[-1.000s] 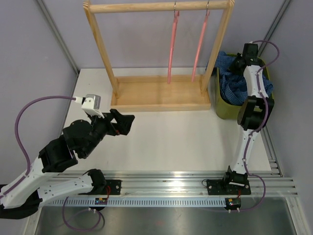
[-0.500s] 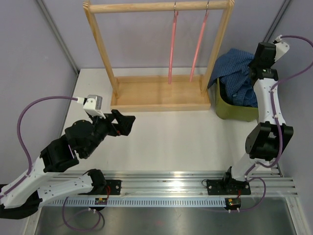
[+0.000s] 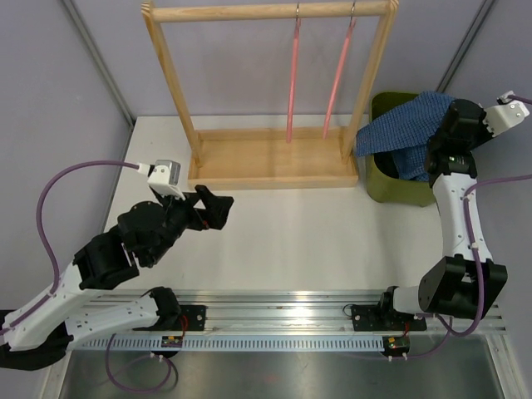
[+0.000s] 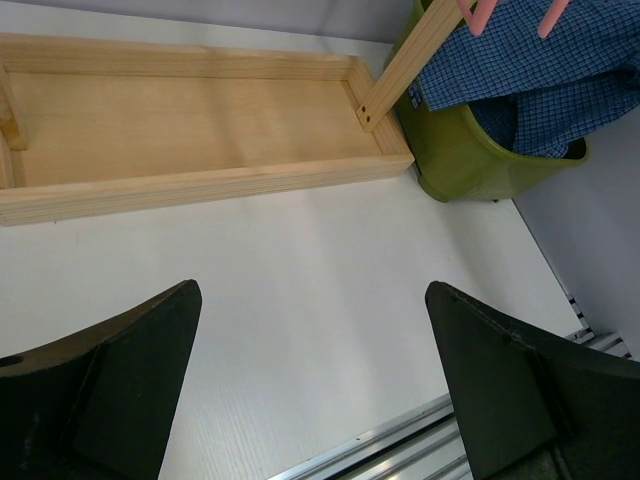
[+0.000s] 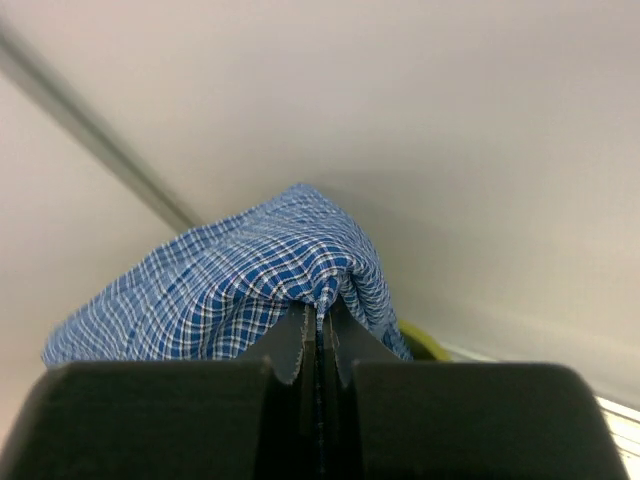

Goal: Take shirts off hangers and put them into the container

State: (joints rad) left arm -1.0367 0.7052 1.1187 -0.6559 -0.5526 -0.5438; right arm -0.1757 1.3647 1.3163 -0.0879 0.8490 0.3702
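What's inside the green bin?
A blue checked shirt lies partly inside the green bin, draped over its rim and pinched by the right gripper. Anything beneath the shirt is hidden.

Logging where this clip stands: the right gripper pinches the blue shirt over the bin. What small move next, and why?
Probably lower the right gripper into the green bin before opening: it is shut on the blue shirt, which drapes over the rim beside the rack.

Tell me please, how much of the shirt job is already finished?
Done: both hangers hang bare on the rack. In hand: the right arm's jaws pinch the blue shirt, lifted over the container and draped on its rim. Remaining: lowering it fully inside. The black shirt is not visible.
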